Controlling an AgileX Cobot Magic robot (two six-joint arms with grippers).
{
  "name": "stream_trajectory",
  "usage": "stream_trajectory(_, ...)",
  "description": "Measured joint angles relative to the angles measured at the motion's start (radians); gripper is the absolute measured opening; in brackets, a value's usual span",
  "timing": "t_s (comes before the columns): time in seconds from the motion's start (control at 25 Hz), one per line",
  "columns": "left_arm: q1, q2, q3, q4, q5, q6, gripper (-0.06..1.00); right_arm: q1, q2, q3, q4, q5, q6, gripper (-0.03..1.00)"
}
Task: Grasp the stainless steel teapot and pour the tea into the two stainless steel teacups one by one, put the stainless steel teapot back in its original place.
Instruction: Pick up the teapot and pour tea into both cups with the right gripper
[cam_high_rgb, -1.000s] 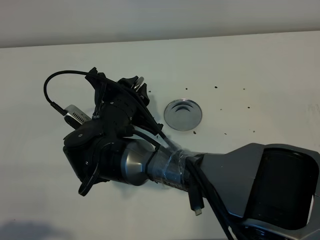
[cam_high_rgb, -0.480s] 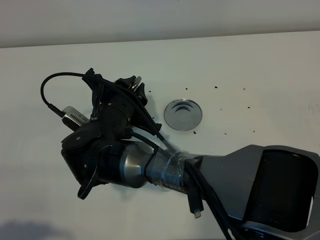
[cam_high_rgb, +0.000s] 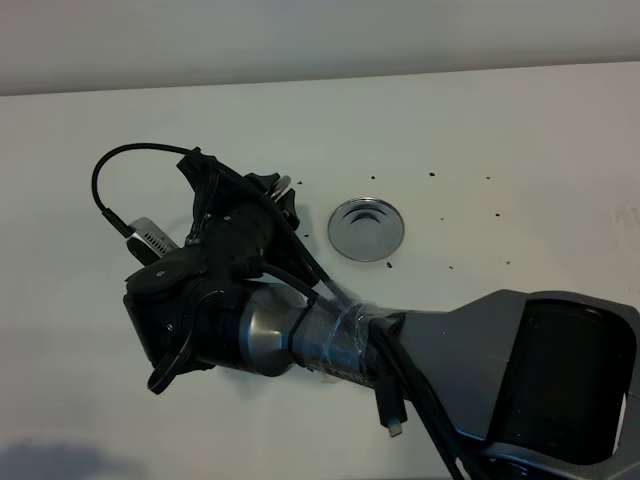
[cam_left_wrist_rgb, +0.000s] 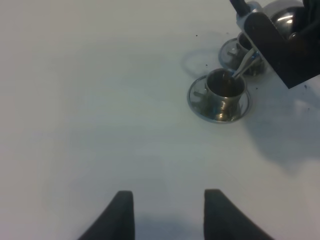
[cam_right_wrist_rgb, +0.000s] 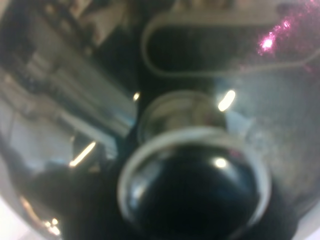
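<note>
The stainless steel teapot (cam_left_wrist_rgb: 282, 15) is tilted in the air at the edge of the left wrist view, with my right gripper (cam_high_rgb: 275, 188) shut on it. Its thin spout (cam_left_wrist_rgb: 243, 67) dips into the nearer teacup (cam_left_wrist_rgb: 225, 90), which stands on its saucer (cam_left_wrist_rgb: 200, 102). The second teacup (cam_left_wrist_rgb: 244, 50) sits just behind it, partly hidden. The right wrist view is filled by the teapot's lid knob (cam_right_wrist_rgb: 195, 190). In the high view the arm hides teapot and cups. The original place, a round steel disc (cam_high_rgb: 367, 229), lies bare. My left gripper (cam_left_wrist_rgb: 167, 215) hangs open over bare table.
The right arm (cam_high_rgb: 330, 335) reaches across the white table (cam_high_rgb: 520, 130) from the lower right to the left half. Small dark specks (cam_high_rgb: 431, 175) dot the table to the right of the disc. A black cable (cam_high_rgb: 105, 175) loops off the wrist.
The right wrist and its cable loop have shifted slightly, first to the left and then back to the right. The disc has not moved.
</note>
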Motion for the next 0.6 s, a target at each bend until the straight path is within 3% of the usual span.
stream_trajectory(0.44, 0.000, 0.000, 0.000, 0.000, 0.000, 0.000, 0.37, 0.000, 0.000, 0.000, 0.061, 0.000, 0.093, 0.18)
stream_trajectory(0.6, 0.000, 0.000, 0.000, 0.000, 0.000, 0.000, 0.37, -0.005, -0.007, 0.000, 0.132, 0.000, 0.145, 0.18)
